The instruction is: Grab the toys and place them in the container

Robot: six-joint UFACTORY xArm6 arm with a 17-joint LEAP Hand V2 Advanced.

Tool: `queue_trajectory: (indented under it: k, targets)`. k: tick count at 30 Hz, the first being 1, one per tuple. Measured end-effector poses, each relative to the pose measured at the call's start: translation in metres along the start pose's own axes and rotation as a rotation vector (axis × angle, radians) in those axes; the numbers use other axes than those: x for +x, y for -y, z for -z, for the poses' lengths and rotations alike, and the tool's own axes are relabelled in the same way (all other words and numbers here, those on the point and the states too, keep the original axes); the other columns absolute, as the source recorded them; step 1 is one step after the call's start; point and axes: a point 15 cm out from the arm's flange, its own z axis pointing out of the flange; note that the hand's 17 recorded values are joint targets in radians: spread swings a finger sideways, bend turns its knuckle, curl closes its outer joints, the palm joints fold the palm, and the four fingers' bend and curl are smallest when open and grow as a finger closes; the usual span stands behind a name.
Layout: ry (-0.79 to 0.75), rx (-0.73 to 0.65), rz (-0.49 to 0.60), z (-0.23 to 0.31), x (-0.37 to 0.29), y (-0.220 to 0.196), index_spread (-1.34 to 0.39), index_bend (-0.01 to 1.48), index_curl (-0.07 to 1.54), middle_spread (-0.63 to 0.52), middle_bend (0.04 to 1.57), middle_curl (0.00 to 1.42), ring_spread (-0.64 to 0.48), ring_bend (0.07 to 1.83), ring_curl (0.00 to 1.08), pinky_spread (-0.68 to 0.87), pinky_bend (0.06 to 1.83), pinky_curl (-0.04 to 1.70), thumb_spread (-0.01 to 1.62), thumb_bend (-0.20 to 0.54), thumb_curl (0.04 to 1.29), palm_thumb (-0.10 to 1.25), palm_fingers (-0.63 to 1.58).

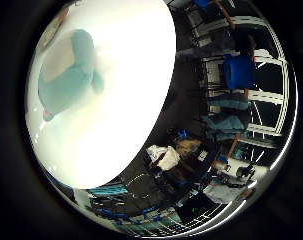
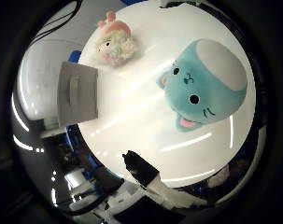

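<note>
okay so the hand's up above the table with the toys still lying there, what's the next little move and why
Probably lower the robot hand toward the teal plush cat toy. It lies free on the round white table, and is the toy that fills more of the palm view, so likely the closer one. The small pink and cream plush toy lies apart, beside the grey square container, and nothing is held yet.

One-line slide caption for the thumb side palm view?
Hand above white table bearing teal cat plush, small pink-hatted plush and grey container.
</note>
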Motion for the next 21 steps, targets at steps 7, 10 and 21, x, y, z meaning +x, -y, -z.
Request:
queue_trajectory:
  k: [7, 10, 21]
  targets:
    - [-0.001, -0.014, 0.022, -0.025, -0.014, 0.013, -0.34, 0.16, 0.28, 0.07, 0.19, 0.3, 0.22, 0.26, 0.26, 0.44, 0.44, 0.3, 0.99, -0.019, 0.29, 0.4, 0.08]
    - [-0.021, -0.031, 0.029, -0.026, -0.01, 0.01, -0.34, 0.17, 0.29, 0.06, 0.19, 0.3, 0.22, 0.26, 0.26, 0.45, 0.44, 0.3, 1.01, -0.02, 0.3, 0.44, 0.1]
    - [-0.091, -0.09, 0.04, -0.029, 0.003, -0.002, -0.33, 0.18, 0.31, -0.25, 0.49, 0.44, -0.13, 0.61, 0.35, 0.13, 0.41, 0.25, 1.02, -0.016, 0.35, 0.7, 0.68]
